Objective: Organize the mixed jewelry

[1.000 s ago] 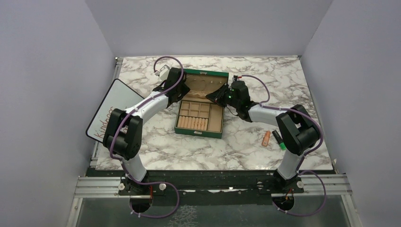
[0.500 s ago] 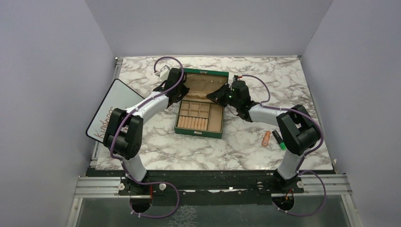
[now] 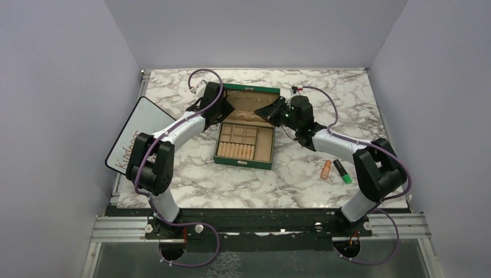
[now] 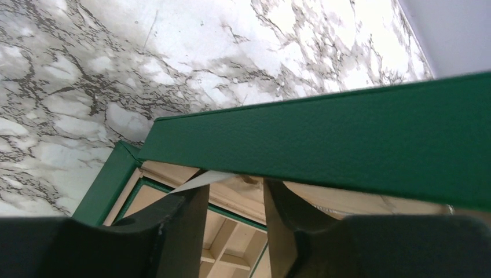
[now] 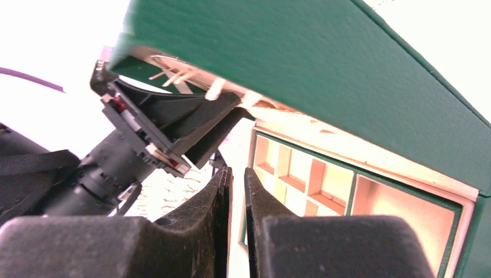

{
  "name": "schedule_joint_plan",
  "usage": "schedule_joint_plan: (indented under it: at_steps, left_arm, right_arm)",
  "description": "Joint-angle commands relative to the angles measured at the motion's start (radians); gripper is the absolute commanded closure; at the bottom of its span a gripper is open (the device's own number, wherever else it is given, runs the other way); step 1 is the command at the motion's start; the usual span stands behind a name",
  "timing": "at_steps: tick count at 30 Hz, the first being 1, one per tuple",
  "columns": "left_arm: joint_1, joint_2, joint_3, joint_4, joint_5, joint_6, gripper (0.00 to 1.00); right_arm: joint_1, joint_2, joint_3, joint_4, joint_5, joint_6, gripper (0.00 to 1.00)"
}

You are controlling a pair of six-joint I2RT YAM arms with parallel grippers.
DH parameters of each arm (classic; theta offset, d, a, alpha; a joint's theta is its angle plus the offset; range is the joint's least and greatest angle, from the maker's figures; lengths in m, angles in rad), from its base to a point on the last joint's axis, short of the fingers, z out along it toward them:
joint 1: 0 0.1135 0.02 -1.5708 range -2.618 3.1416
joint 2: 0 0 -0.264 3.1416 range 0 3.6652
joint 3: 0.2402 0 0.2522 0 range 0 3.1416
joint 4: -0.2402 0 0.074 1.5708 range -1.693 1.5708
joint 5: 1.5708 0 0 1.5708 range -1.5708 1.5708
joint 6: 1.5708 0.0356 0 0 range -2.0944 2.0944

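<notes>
The green box (image 3: 244, 164) stands open mid-table, its lid (image 3: 252, 90) raised at the back and tan compartments (image 5: 301, 174) showing. My left gripper (image 3: 222, 111) is at the lid's left end. In the left wrist view its jaws (image 4: 236, 184) stand open, tips tucked under the lid's green rim (image 4: 324, 133), a white strip (image 4: 200, 180) by the left finger. My right gripper (image 3: 268, 113) hovers at the lid's right end, under its tilted edge. Its jaws (image 5: 237, 171) are shut to a thin slit with nothing seen between them. No jewelry shows clearly.
An orange marker (image 3: 326, 168) and a black-and-green highlighter (image 3: 341, 172) lie on the marble to the right of the box. A white lettered board (image 3: 136, 136) leans off the table's left edge. Purple cables loop above both wrists.
My right arm has swung right and back, its elbow farther out and its gripper a little higher at the lid. The left arm stays put.
</notes>
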Motion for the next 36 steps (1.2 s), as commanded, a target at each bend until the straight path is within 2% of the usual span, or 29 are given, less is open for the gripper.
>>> schedule_joint_plan:
  at_steps: [1,6,12,14,18,22,27,31,36]
  left_arm:
    - [0.007,-0.057,-0.014,0.029,0.055,-0.043,0.56]
    - [0.014,-0.088,-0.067,0.08,0.124,-0.069,0.47]
    - [0.02,-0.143,-0.126,0.111,0.208,-0.052,0.44]
    - [0.021,-0.187,-0.169,0.124,0.215,-0.042,0.43]
    - [0.021,-0.325,-0.296,0.19,0.208,-0.001,0.4]
    - [0.023,-0.448,-0.361,0.162,0.163,0.109,0.36]
    - [0.023,-0.556,-0.415,0.149,0.097,0.25,0.16]
    - [0.024,-0.59,-0.412,0.125,0.084,0.341,0.04]
    - [0.024,-0.597,-0.368,0.056,0.033,0.425,0.01]
  right_arm:
    - [0.002,-0.055,-0.013,-0.039,-0.003,-0.036,0.8]
    - [-0.009,-0.099,-0.036,-0.083,-0.009,-0.055,0.77]
    - [-0.028,-0.169,-0.062,-0.224,0.041,-0.143,0.71]
    - [-0.032,-0.189,-0.063,-0.3,0.074,-0.196,0.67]
    - [-0.036,-0.2,-0.06,-0.487,0.151,-0.282,0.5]
    - [-0.037,-0.165,-0.052,-0.598,0.165,-0.356,0.44]
    - [-0.034,-0.08,0.011,-0.649,0.099,-0.478,0.44]
    - [-0.032,-0.027,0.073,-0.674,0.105,-0.512,0.52]
    - [-0.029,0.0,0.106,-0.656,0.09,-0.53,0.6]
